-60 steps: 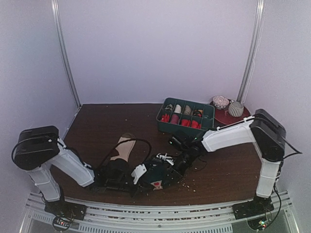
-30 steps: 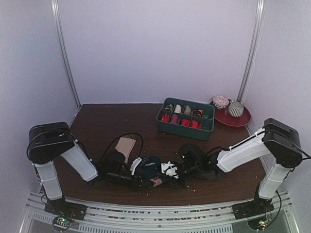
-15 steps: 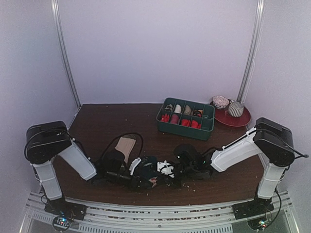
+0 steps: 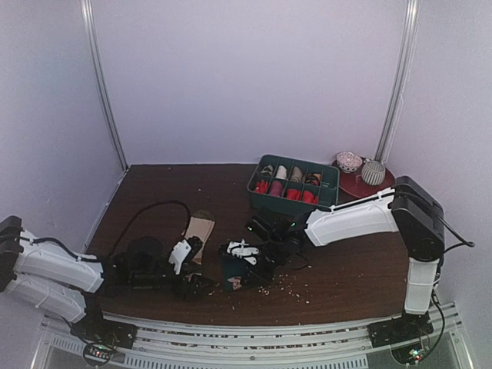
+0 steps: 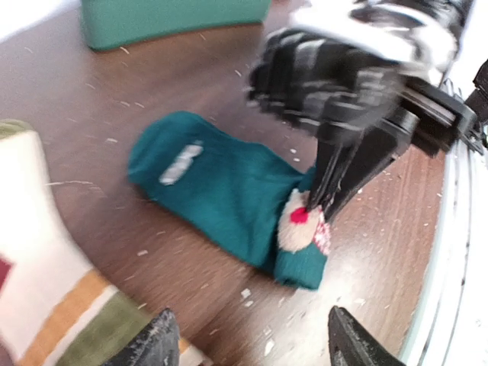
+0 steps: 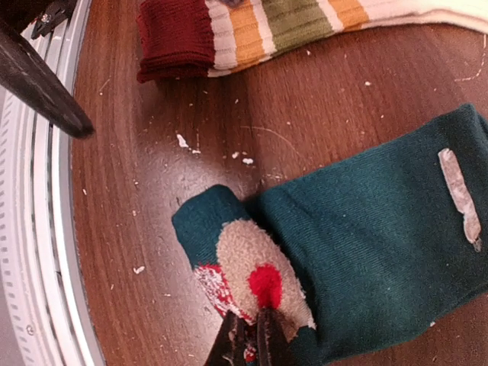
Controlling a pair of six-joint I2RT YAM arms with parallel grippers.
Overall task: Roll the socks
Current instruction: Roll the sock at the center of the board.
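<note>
Top external view, from the left: the left pincer (image 4: 194, 280) sits low over the brown table (image 4: 346, 269) near the front edge. Its fingers stand wide apart with nothing between them, as the left wrist view confirms (image 5: 252, 352).

Just beyond this pincer, on its far side, lies the striped sock (image 4: 201, 226). It lies flat, and its maroon cuff and coloured bands show in the right wrist view (image 6: 252, 27). In the left wrist view it lies beside the left finger (image 5: 156, 347).

Ahead of the open fingers and clear of them lies the teal sock (image 4: 240, 270), spread flat with its near end folded over (image 5: 221, 191).

The right pincer (image 4: 234, 278) reaches down onto that folded end from the right. Its fingertips are pressed together (image 6: 248, 341), pinching the sock's beige patch at its red spot. The rest of the teal cloth (image 6: 366, 229) stretches away beyond the tips.

Well behind the right pincer, toward the back right, stands a green tray (image 4: 296, 206) with divided compartments holding small rolled items. Just right of it is a red plate (image 4: 384, 187).
</note>
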